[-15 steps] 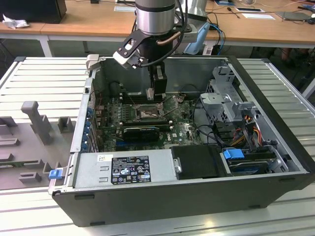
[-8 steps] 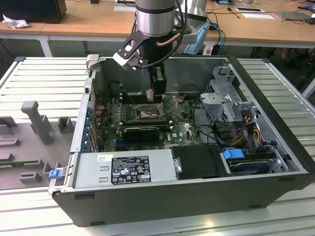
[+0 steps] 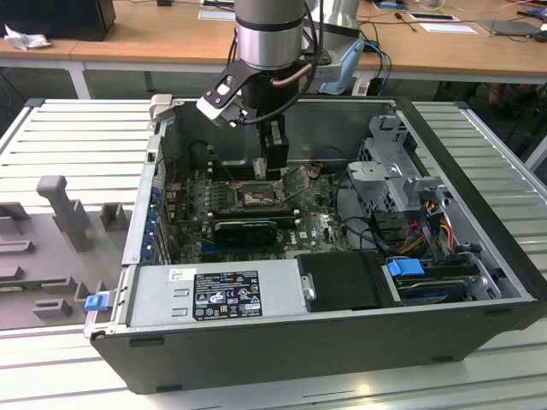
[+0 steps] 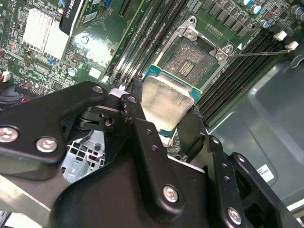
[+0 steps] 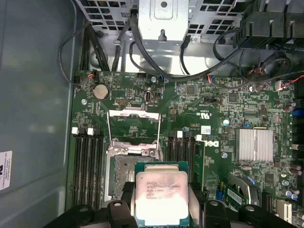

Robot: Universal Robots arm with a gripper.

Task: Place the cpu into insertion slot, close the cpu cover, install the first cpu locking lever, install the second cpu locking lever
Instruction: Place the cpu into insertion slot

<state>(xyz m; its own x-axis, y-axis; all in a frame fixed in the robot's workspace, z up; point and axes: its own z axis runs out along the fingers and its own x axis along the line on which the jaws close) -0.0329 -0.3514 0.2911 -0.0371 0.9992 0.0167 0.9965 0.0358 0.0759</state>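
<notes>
At the upper middle of the exterior view, the black two-fingered gripper [image 3: 272, 166] is clamped on two opposite edges of the small, flat, square, pale silver-beige cpu [image 4: 168, 97]. It holds the chip just over the square, dark-centred insertion slot [image 5: 119, 178] on the green circuit board [image 5: 204, 102]. The thin silver metal cpu cover [image 5: 133, 124] stands raised open inside the open black computer case [image 3: 299, 359].

Inside one open dark grey computer case [image 3: 282, 359] on one slatted metal table [image 3: 77, 128]: one green motherboard [image 5: 199, 95], one square black-and-silver insertion slot [image 4: 192, 57], one thin silver-grey metal cpu cover [image 5: 134, 113], two banks of long black memory slots [image 5: 88, 166], one ribbed silver heatsink [image 5: 255, 145], one round coin battery [image 5: 100, 91], one black two-fingered hand [image 5: 164, 210] and one pale beige-silver square cpu [image 5: 161, 192].
</notes>
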